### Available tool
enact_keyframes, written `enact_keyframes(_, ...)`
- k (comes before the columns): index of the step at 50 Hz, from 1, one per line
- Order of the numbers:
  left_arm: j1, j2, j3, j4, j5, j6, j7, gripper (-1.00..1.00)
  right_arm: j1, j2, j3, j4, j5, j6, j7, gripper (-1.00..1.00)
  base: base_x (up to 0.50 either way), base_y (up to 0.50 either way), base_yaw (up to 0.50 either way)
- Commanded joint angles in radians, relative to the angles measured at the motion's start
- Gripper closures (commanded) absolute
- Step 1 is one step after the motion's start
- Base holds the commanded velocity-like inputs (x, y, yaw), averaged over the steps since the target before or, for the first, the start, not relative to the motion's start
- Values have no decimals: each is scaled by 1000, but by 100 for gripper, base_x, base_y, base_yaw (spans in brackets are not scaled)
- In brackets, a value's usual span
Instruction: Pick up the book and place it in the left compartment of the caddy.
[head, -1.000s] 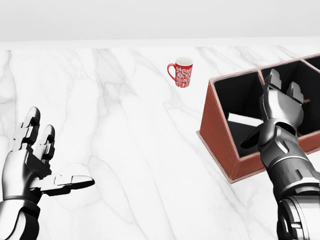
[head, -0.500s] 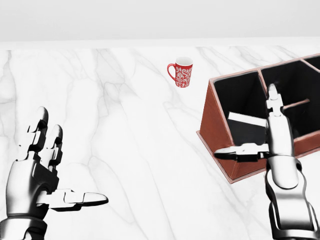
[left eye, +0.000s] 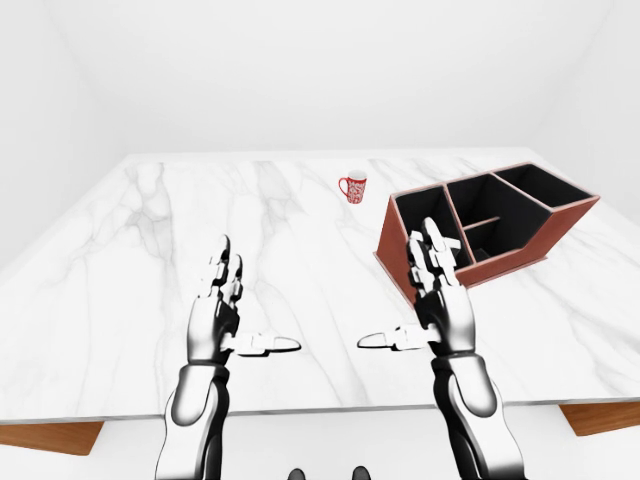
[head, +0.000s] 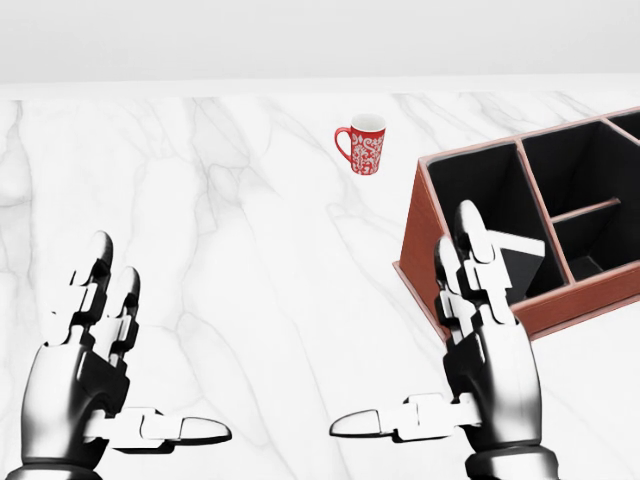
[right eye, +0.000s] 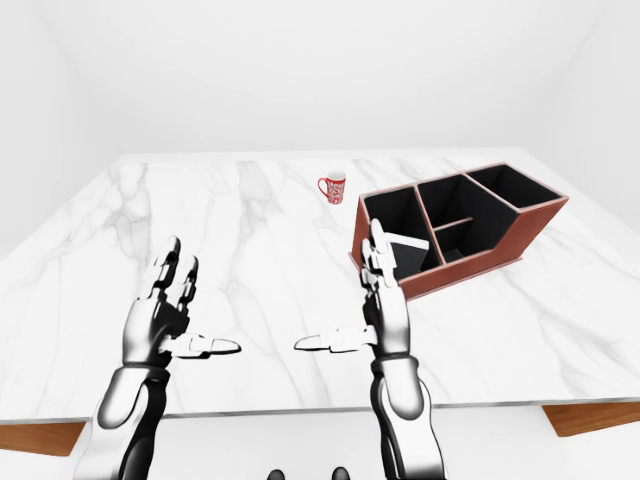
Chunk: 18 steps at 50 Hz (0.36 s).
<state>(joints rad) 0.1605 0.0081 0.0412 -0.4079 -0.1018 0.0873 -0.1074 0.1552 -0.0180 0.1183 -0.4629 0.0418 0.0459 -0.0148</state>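
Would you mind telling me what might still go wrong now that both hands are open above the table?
The white-edged dark book leans tilted in the left compartment of the brown wooden caddy; it may slide or tip. The right hand hovers close to the caddy's wall, so a careless move could nudge it. The red patterned mug stands apart, at little risk.

We see that the right hand (head: 470, 380) has come away from the caddy (head: 425, 240): a second ago its fingers stood over the left compartment, above the book (head: 520, 250), and now it hangs below the caddy's near wall in the head view, over bare marble, fingers spread and thumb stretched leftward. The book, earlier partly covered by that arm, now shows leaning inside the left compartment. The left hand (head: 95, 375), well left of the caddy, has sunk a little in the head view, its fingers straighter than before.
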Motion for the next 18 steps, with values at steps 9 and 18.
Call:
enact_keyframes(9,35,-3,-22,22,-37,0,-48,-100,-33,51,38,365,-142,-133,-122,-100,0,0,0)
enact_keyframes(18,0,-1,1,86,-31,0,-35,-100,-53,56,35,396,-149,-133,-134,-100,0,0,0)
